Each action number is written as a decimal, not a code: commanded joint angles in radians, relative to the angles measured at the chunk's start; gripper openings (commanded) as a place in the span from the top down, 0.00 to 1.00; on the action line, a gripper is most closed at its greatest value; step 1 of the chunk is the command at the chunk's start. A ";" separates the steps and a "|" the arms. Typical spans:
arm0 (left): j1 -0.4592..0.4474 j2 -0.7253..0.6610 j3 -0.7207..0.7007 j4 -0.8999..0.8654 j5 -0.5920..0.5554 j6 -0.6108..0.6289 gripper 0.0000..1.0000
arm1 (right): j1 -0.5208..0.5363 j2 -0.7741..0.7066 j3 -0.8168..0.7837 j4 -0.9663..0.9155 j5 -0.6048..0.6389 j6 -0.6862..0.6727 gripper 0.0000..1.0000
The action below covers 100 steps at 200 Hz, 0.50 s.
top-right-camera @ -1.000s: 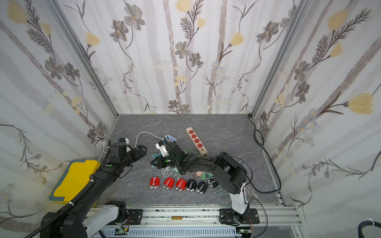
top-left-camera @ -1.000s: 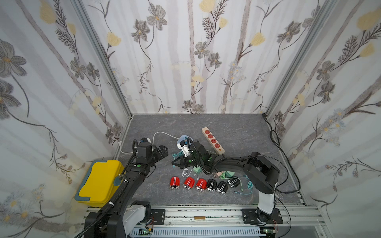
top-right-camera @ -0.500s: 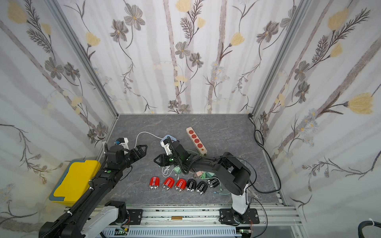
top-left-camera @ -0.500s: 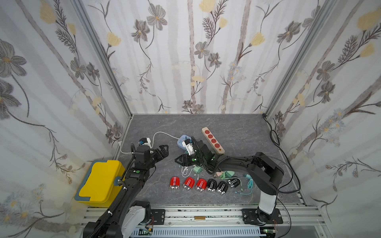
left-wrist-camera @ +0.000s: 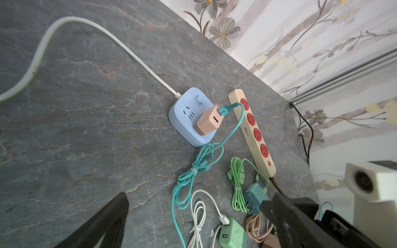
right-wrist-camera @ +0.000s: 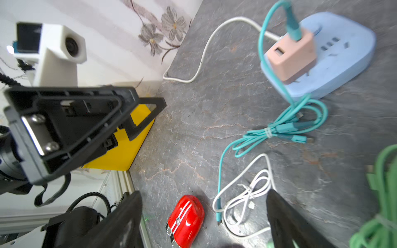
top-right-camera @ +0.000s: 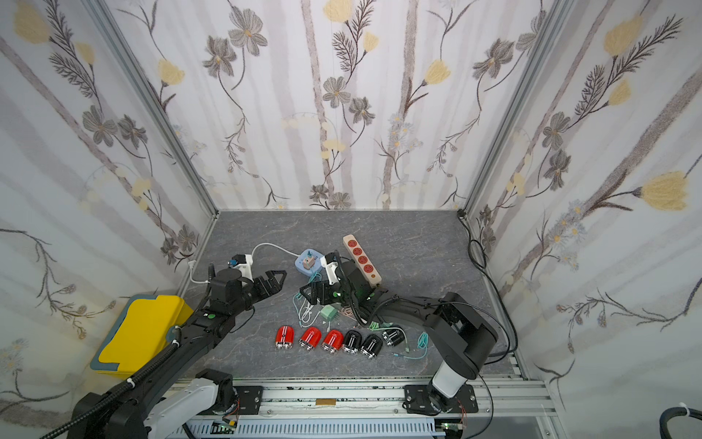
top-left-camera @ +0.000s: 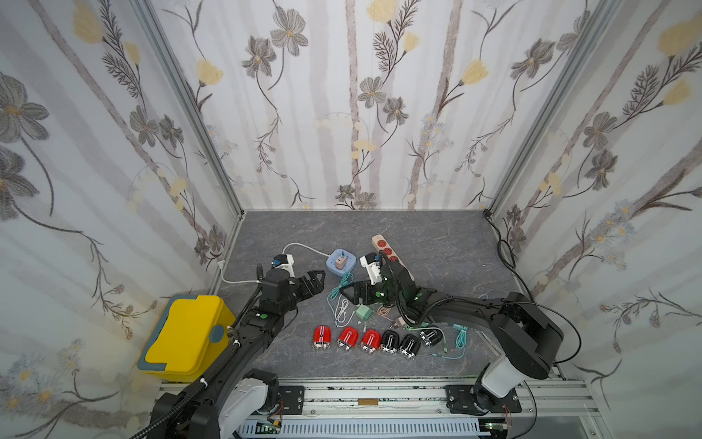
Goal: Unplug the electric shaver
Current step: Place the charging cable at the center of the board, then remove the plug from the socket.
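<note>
Right wrist view: red shaver (right-wrist-camera: 185, 216) on desk (right-wrist-camera: 193, 118), near side; teal cable (right-wrist-camera: 285, 126) tip loose just beside it. We judge shaver light, slick; cable limp, so grip its stiff end. Both wide, empty: right hand (right-wrist-camera: 204, 193), left hand (top-left-camera: 321, 283).

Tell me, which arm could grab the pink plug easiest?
Probably the left. The open left gripper points toward the pink plug on the blue socket; the open right gripper aims past it, over loose cables.
</note>
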 commanded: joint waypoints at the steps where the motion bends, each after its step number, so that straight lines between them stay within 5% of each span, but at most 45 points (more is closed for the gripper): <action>1: -0.033 0.026 0.019 0.028 -0.032 0.041 0.00 | -0.009 -0.079 -0.038 0.036 0.054 -0.028 0.00; 100: -0.135 0.254 0.202 -0.066 -0.046 0.086 0.00 | -0.066 -0.307 -0.121 -0.130 0.346 -0.107 0.00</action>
